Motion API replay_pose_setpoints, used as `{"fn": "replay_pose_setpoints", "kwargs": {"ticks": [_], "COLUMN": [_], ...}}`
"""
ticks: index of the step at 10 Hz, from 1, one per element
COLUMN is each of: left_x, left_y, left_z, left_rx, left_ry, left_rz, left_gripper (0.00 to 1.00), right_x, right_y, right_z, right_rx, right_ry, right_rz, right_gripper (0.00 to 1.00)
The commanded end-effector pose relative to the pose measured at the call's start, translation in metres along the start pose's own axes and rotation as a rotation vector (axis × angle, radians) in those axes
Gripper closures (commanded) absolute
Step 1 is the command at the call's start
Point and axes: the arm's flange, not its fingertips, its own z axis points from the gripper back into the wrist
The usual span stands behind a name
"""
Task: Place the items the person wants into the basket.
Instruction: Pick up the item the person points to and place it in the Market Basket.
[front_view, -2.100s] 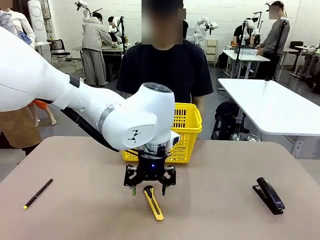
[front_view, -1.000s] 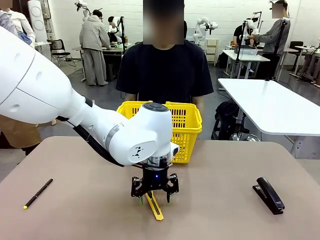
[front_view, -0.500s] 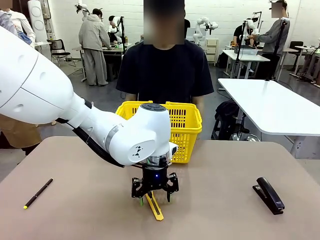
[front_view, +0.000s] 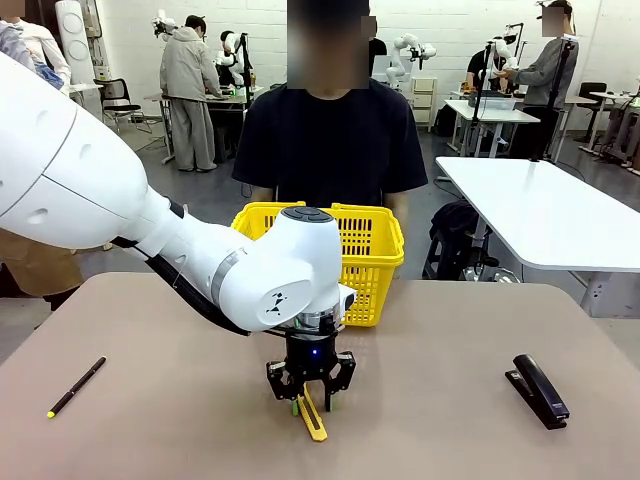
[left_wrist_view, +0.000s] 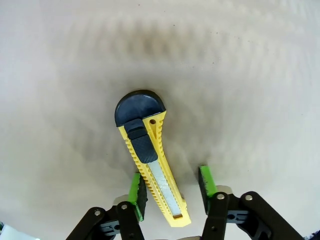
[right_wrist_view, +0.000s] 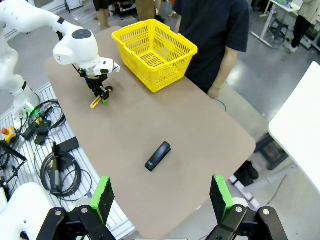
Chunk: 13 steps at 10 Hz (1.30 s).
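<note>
One wanted item, a yellow-and-black plastic utility knife (front_view: 311, 414), lies flat on the beige table (front_view: 450, 440), near the yellow lattice-sided plastic shopping basket (front_view: 370, 250) that stands at the far edge in front of the person in a dark T-shirt (front_view: 330, 140). Judging by this, the knife is not yet lifted, so carrying and dropping remain. The left gripper (left_wrist_view: 171, 187) is down over the knife, jaws half closed; one green pad touches its side, the other stands just apart. The right gripper (right_wrist_view: 160, 197) hangs high above the table, wide and empty.
</note>
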Motion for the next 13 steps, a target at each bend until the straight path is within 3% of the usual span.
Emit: {"fn": "replay_pose_setpoints", "kwargs": {"ticks": [1,8,10,13], "left_x": [-0.004,-0.002,-0.01,-0.022], "left_y": [0.0,0.002,0.013,0.045], "left_z": [-0.003,0.003,0.055,0.152], "left_rx": [-0.008,0.031,0.091,0.008], "left_ry": [-0.004,-0.002,-0.032,-0.07], "left_rz": [0.034,-0.013,-0.1,-0.175], "left_gripper": [1.0,1.0,1.0,1.0], "right_x": [0.001,0.001,0.001,0.001], "right_y": [0.0,0.0,0.0,0.0], "right_z": [0.0,0.0,0.0,0.0], "right_rx": [0.013,0.013,0.013,0.013], "right_ry": [-0.011,-0.011,-0.011,-0.011], "right_rz": [0.001,0.001,0.001,0.001], "right_gripper": [0.0,0.0,0.0,0.0]}}
